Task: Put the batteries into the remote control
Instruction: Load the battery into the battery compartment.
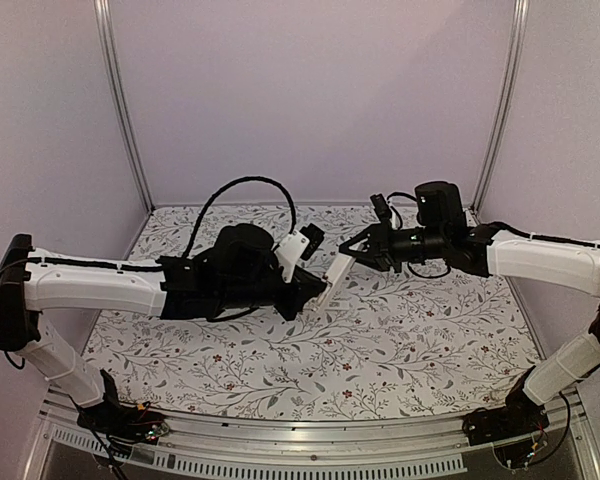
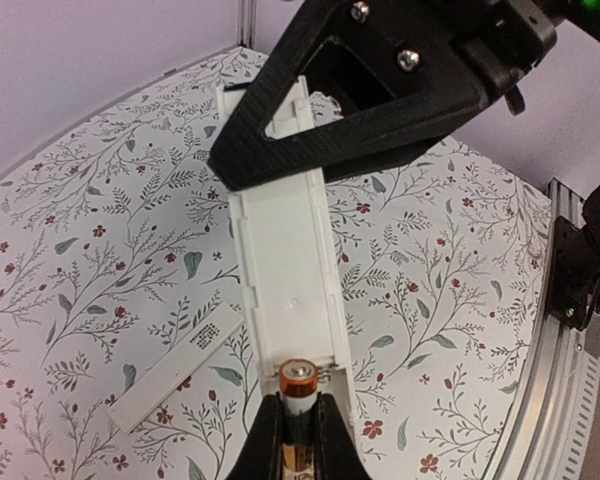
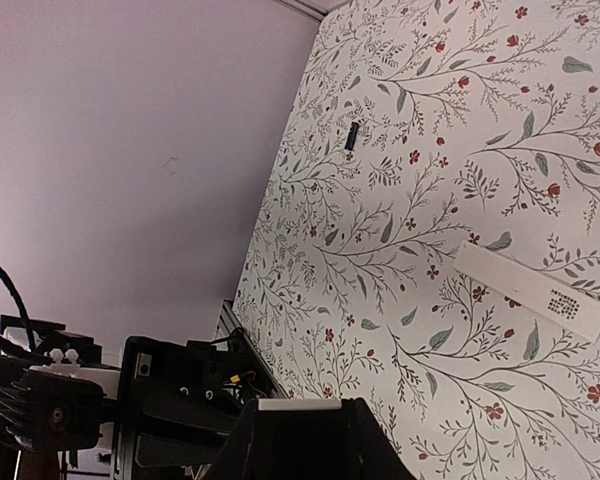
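**Remote control** point(image 2: 290, 260): a slim white bar. It is being held up off the desk point(image 1: 410, 340), between the two arms. One end is being gripped by the right claw point(image 3: 302, 412), whose fingers are clenched on it. Its recessed face is being shown to the left wrist view.

**Battery** point(image 2: 298, 380): brass-topped. It is being grasped by the left claw point(image 2: 300, 408), with both fingers pressed against its sides. Its top is being presented at the free end of the remote control. Whether it is seated there cannot be told.

**Second battery** point(image 3: 352, 135): small and dark. It is being carried by the desk alone, close to the left wall and well apart from both claws.

**Cover** point(image 2: 175, 365): a thin, flat white strip with a patch of small dots. It is being left flat on the desk, below the raised remote control and to one side of it, and is being touched by neither claw.
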Motion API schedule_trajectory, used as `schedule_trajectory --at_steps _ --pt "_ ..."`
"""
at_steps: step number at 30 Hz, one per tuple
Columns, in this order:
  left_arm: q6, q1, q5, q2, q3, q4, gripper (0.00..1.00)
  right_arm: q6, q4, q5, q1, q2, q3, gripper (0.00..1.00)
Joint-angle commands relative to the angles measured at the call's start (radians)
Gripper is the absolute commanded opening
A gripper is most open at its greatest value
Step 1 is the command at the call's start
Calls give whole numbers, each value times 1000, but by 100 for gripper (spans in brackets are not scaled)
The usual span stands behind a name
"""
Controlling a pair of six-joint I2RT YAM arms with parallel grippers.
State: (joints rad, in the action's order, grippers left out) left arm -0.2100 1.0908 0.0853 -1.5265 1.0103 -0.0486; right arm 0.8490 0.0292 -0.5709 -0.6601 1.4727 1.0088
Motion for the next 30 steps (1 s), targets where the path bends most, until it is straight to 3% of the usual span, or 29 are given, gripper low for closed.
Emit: schedule_trajectory --at_steps 1,30 --pt "12 17 13 -12 -19 22 5 8 25 -24 6 -37 19 0" --pt "24 34 39 -39 12 101 15 10 24 -29 16 -46 14 0"
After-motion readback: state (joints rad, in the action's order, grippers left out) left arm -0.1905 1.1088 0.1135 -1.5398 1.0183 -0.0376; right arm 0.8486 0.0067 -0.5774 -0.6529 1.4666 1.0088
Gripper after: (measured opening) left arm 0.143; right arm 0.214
